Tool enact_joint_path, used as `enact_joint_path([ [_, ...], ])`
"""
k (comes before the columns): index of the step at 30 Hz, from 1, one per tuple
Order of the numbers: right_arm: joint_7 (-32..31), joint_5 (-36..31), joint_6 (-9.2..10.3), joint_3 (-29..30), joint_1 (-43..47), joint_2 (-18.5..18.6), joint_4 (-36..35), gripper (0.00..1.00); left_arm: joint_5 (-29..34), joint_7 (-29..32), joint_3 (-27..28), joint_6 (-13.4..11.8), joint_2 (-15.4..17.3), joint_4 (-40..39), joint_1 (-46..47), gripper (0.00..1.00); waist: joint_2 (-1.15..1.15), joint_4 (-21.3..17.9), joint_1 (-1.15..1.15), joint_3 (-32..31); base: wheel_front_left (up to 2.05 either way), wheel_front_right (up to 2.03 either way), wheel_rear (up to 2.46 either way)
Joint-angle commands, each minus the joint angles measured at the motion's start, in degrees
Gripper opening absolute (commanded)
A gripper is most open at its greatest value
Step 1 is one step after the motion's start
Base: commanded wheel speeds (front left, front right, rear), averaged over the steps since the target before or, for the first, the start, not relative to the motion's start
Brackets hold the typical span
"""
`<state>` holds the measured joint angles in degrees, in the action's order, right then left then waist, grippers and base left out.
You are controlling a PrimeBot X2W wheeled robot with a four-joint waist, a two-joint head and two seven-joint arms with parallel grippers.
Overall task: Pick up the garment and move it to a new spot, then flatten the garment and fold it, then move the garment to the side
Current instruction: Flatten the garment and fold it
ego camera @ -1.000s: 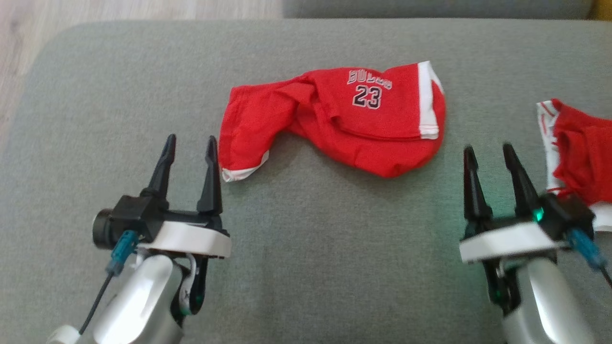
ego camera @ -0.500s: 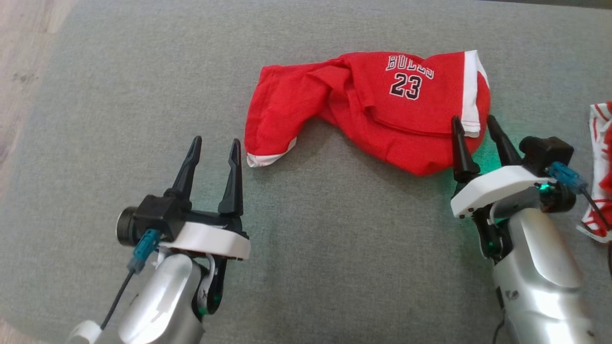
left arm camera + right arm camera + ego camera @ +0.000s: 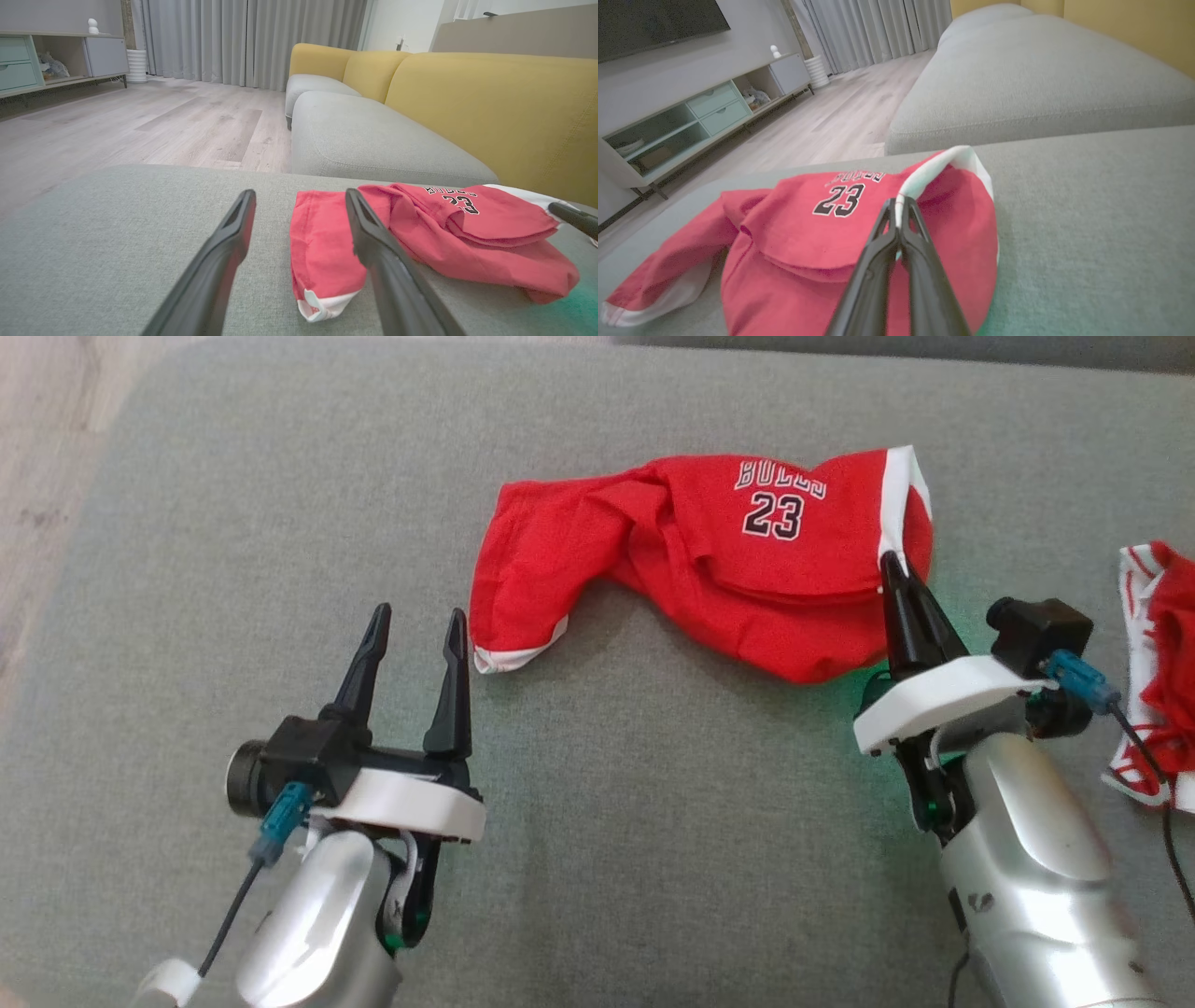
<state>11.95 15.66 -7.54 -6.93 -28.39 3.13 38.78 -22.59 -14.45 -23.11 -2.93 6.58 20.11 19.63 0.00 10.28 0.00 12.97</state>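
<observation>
The garment [image 3: 709, 588], a red jersey printed with "BULLS" and the number 23, lies crumpled on the grey cushion [image 3: 653, 859], towards its far side and somewhat right of centre in the head view. It is bunched rather than flat, with one flap folded over the body and a white-edged corner pointing towards the robot's left. A white band [image 3: 898, 495] runs along its right-hand edge. The right gripper [image 3: 889, 565] is at that edge with its two dark fingers pressed together. In the right wrist view the right gripper [image 3: 899, 203] has the white band pinched between its fingertips, so it is clenched on the garment [image 3: 798, 242], and the fabric rises in a small peak at the grip. Green light shows on the cushion beside this wrist. The left gripper [image 3: 418, 616] is released, fingers spread wide. It is low over the cushion just beside the garment's near-left corner, and contact cannot be confirmed. In the left wrist view the left gripper [image 3: 300, 193] frames that corner of the garment [image 3: 467, 242] between its fingers. A second red-and-white cloth [image 3: 1162, 653] lies at the cushion's right edge, apart from the jersey. Beyond the cushion are a yellow sofa back [image 3: 490, 102] and a wooden floor [image 3: 140, 121].
</observation>
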Motion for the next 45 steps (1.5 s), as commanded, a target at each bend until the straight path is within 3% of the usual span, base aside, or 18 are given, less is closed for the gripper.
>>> enact_joint_path([
  [1,0.83,0.8,0.05,-1.79,-2.03,-0.25,-2.46,0.0,0.52,-0.54,2.47,0.4,0.48,-1.38,0.66,1.0,0.0,-0.18,0.0,-0.96,0.0,0.0,0.0],
  [6,0.82,0.45,0.05,-2.97,-4.2,0.08,-7.2,0.0,0.78,-0.54,3.17,1.27,-0.5,-0.76,-0.34,1.0,0.0,0.34,0.0,-3.52,0.0,0.0,0.0],
  [11,-3.24,0.18,0.05,-3.45,-10.67,1.62,-11.77,0.0,0.99,-0.54,3.8,1.93,-1.44,-0.55,-1.55,1.0,0.0,2.37,0.0,-5.98,0.0,0.0,0.0],
  [18,-7.24,0.65,0.05,-7.66,-21.67,1.57,-12.9,0.0,1.06,-0.54,3.98,2.67,-2.5,-0.16,-2.66,1.0,0.0,5.9,0.0,-7.93,0.0,0.0,0.0],
  [25,-5.58,7.01,0.05,-14.23,-32.89,0.06,-13.09,0.0,1.31,-0.54,4.7,2.94,-3.04,0.17,-3.76,1.0,0.0,7.79,0.0,-9.18,0.0,0.0,0.0],
  [30,-4.43,10.69,0.05,-13.26,-36.58,-0.04,-12.28,0.0,1.8,-0.54,5.8,2.84,-3.14,-0.28,-3.9,1.0,0.0,6.96,0.0,-8.51,0.0,0.0,0.0],
  [33,-5.55,10.43,0.05,-12.02,-35.07,2.68,-10.0,0.0,2.06,-0.54,5.91,3.02,-3.26,-0.78,-3.5,1.0,0.0,6.08,0.0,-7.12,0.0,0.0,0.0],
  [39,-8.58,8.5,0.05,-9.05,-28.29,12.06,-0.35,0.0,2.59,-0.55,5.41,3.53,-3.46,-1.06,-1.82,1.0,0.0,4.79,0.0,-3.31,0.0,0.0,0.0],
  [40,-8.85,7.55,0.05,-8.21,-27.62,13.58,2.29,0.34,2.68,-0.55,5.24,3.63,-3.49,-1.0,-1.44,1.0,0.0,4.63,0.0,-2.63,0.0,0.0,0.0],
  [41,-9.45,6.35,0.05,-7.46,-27.13,14.84,5.36,1.0,2.78,-0.55,5.04,3.74,-3.51,-0.91,-1.04,1.0,0.0,4.5,0.0,-2.03,0.0,0.0,0.0],
  [45,-7.78,1.36,0.05,-5.01,-27.55,17.72,13.96,1.0,2.95,-0.55,4.61,3.74,-3.6,-0.86,0.38,1.0,0.0,4.04,0.0,-0.18,0.0,0.0,0.0],
])
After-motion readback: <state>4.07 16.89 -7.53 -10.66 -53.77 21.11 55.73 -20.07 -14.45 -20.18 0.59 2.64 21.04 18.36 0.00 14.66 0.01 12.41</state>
